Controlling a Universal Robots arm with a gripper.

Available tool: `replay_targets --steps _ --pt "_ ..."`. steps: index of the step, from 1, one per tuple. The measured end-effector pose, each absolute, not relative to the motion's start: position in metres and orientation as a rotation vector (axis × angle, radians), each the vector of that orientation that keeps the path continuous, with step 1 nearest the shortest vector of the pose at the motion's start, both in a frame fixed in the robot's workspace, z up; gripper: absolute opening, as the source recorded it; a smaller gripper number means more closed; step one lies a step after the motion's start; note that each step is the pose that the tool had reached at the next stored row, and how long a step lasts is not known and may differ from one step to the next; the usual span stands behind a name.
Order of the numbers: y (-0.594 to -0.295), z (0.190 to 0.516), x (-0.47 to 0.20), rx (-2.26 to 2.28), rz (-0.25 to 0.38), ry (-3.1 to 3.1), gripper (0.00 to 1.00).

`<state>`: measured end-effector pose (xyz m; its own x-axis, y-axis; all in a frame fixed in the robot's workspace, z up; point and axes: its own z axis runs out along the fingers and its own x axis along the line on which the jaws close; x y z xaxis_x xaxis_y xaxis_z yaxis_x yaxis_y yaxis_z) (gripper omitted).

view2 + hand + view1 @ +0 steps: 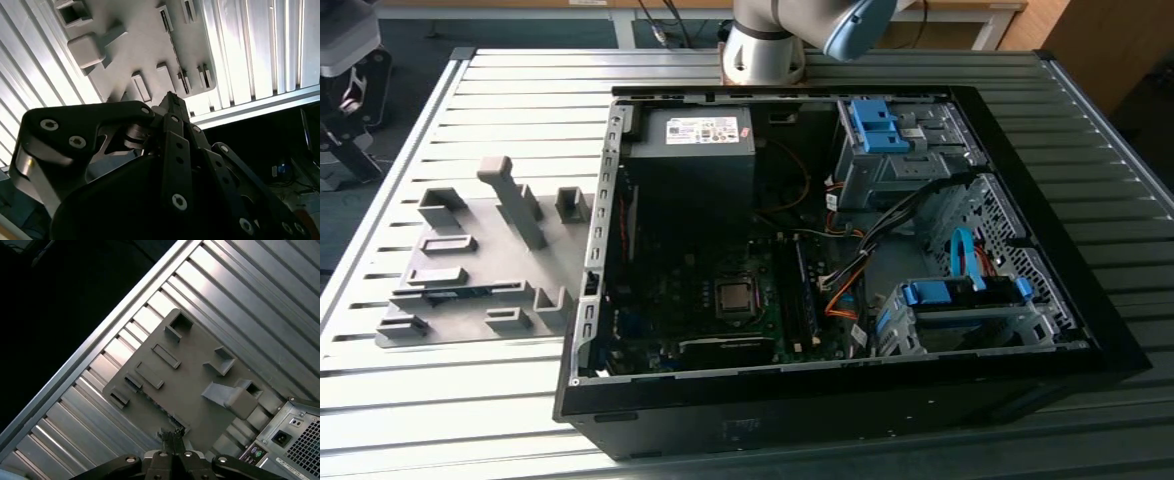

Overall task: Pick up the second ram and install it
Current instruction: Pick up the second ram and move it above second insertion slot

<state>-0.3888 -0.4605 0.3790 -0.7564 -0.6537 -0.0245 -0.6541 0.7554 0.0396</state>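
The second ram (478, 291) is a thin blue-green stick lying in the grey fixture plate (480, 250), between low blocks, at the exterior view's left. In the wrist views it shows edge-on as a thin line (156, 403) (176, 60) on the plate. My gripper (172, 436) (170, 101) hangs well above the plate, over the side farthest from the computer case. Its fingers are shut, with nothing between them. The arm's base (767, 45) stands behind the case.
An open black computer case (854, 400) lies on the slatted metal table (1067, 110), to the right of the fixture plate. Inside it are a motherboard with long black slots (803, 290), a power supply (694, 140) and blue drive cages (961, 300). A tall grey post (518, 200) rises from the plate.
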Motion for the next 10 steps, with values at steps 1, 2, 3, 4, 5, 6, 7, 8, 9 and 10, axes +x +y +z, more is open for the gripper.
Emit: replay_targets --steps 1,2,3,4,5,6,7,8,9,10 --pt "-0.4605 0.379 -0.3888 -1.113 0.072 2.928 0.11" --pt "-0.4605 0.3789 -0.3888 -1.135 0.072 2.919 0.11" --pt "-0.4605 0.3788 -0.3888 -1.159 0.072 2.91 0.11" --pt "-0.4605 0.3787 -0.3888 -1.185 0.072 2.9 0.11" --pt "-0.4605 0.3785 -0.3888 -1.211 0.072 2.89 0.11" --pt "-0.4605 0.3783 -0.3888 -1.237 0.072 2.879 0.11" --pt "-0.4605 0.3781 -0.3888 -1.263 0.072 2.869 0.11" --pt "-0.4605 0.3779 -0.3888 -1.289 0.072 2.858 0.11" --pt "-0.4605 0.3776 -0.3888 -1.317 0.072 2.845 0.11" --pt "-0.4605 0.3774 -0.3888 -1.343 0.072 2.834 0.11"
